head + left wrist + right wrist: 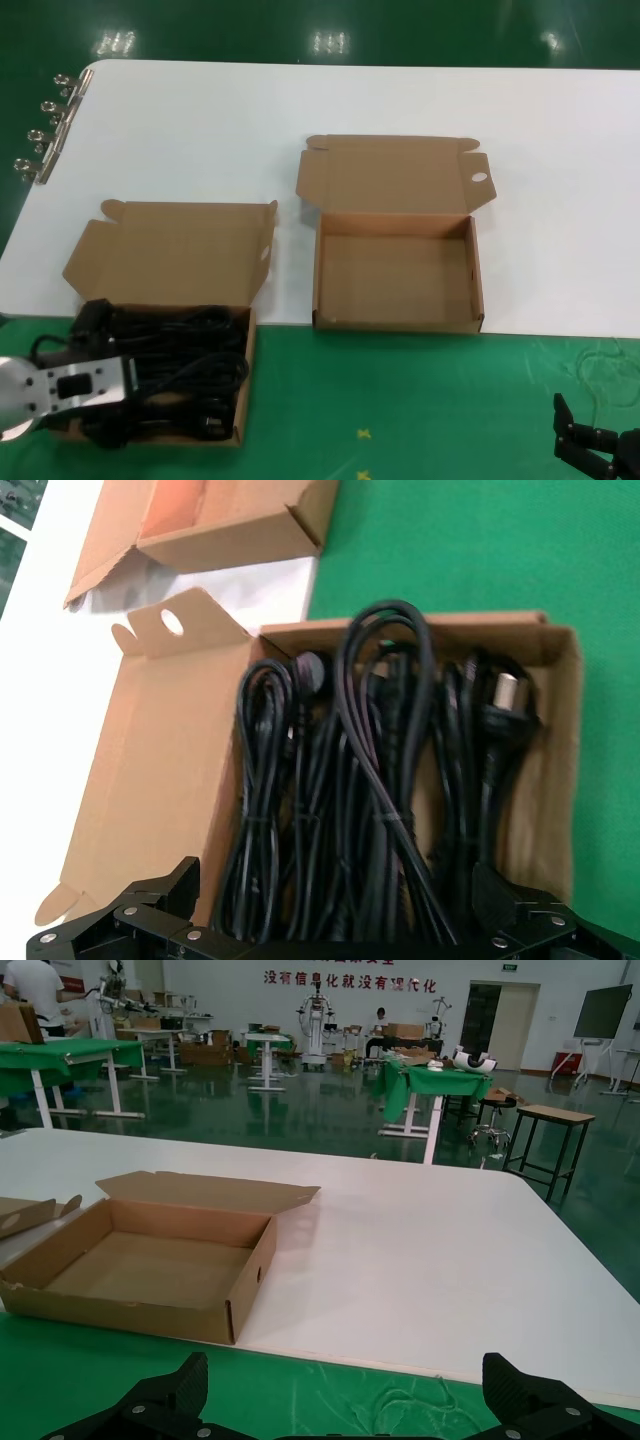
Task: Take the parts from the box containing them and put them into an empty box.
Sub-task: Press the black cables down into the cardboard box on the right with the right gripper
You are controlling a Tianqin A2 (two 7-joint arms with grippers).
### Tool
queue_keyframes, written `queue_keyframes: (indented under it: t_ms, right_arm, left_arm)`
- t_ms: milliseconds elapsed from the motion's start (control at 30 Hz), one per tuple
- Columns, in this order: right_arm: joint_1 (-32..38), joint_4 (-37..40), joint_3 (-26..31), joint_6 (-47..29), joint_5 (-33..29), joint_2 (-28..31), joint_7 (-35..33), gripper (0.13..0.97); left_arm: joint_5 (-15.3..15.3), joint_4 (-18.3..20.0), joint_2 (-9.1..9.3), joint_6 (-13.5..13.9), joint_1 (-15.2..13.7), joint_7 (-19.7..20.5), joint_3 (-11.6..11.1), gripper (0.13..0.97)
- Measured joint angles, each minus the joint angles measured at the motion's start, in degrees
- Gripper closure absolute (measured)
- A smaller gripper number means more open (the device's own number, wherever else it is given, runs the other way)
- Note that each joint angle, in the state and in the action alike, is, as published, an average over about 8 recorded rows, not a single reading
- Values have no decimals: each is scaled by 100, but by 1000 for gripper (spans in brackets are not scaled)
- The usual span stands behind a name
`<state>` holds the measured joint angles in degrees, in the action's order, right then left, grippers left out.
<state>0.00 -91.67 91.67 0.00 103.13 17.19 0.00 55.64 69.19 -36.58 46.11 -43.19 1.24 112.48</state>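
Several black power cords (190, 375) (370, 780) lie bundled in the brown cardboard box (150, 250) (150, 770) at the front left, its lid open. My left gripper (125, 378) (340, 895) hangs low over that box's left end, open, its fingers (180, 885) astride the cord bundles without closing on them. The empty box (400, 275) (220, 525) (150, 1265) stands to the right, lid open, with an oval hole in one lid tab. My right gripper (592, 447) (350, 1400) waits open over the green mat at the front right, holding nothing.
The empty box sits at the front edge of the white table (200, 130) (400, 1250). The cord box straddles the table edge and the green mat (400, 400). Metal clips (45, 130) line the table's far left edge.
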Motion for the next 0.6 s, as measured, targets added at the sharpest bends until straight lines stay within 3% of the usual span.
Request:
queue_keyframes:
  t_ms: [300, 600]
  right_arm:
    - [0, 0, 0, 0, 0, 0, 0, 129]
    - [0, 0, 0, 0, 0, 0, 0, 129]
  left_arm:
    - [-65, -261, 265, 284, -383, 351, 161, 132]
    - [34, -641, 397, 239, -622, 347, 230, 179]
